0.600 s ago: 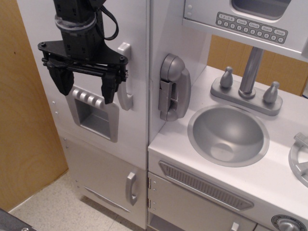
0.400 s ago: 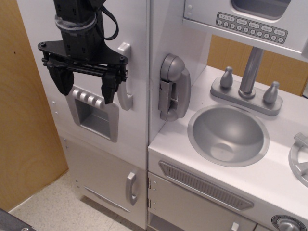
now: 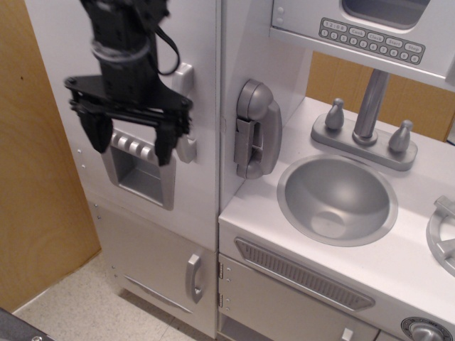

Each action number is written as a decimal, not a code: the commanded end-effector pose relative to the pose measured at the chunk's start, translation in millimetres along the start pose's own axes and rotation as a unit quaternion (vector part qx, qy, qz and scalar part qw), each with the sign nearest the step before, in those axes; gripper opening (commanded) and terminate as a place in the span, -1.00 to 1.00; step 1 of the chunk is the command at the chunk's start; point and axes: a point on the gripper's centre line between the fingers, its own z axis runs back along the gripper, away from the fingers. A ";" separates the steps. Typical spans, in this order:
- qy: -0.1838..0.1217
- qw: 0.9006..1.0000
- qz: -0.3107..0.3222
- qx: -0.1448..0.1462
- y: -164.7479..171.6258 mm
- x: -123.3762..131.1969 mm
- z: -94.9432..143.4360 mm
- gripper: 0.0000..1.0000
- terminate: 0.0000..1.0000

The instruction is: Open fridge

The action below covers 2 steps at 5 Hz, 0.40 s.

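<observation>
- black plastic pincer (image 3: 129, 138) hangs against the front of the tall white fridge door (image 3: 153, 92), its two fingers spread wide and holding nothing; the right-hand fingertip (image 3: 165, 145) sits just beside the lower part of the grey vertical handle (image 3: 184, 114).
- under the spread fingers lies the grey recessed dispenser panel (image 3: 138, 170) with its row of small tabs; the fridge itself fills the left of the view, its door shut, with the shorter white door with a small grey handle (image 3: 194, 277) below.
- further out: a grey toy telephone (image 3: 256, 128) on the cabinet side, a round grey sink basin (image 3: 336, 199) set in the white bench (image 3: 284, 227), a grey tap (image 3: 370, 106), and the microwave's button strip (image 3: 370, 39) above.
- risk, as i judge it: the handle stands outside the gap, so closing now would likely pinch air or the dispenser tabs; a sideways push without a real hold could slip off the handle, or shove the light cabinet.
- against the earlier frames the pincer has dropped slightly and swung right, now tilted and covering more of the handle; the door has not moved.
</observation>
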 end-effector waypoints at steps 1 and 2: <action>-0.011 0.998 -0.059 -0.025 -8.2 36.6 -5.9 1.00 -1.00; -0.046 0.995 -0.090 -0.022 -9.2 50.5 -8.4 1.00 -1.00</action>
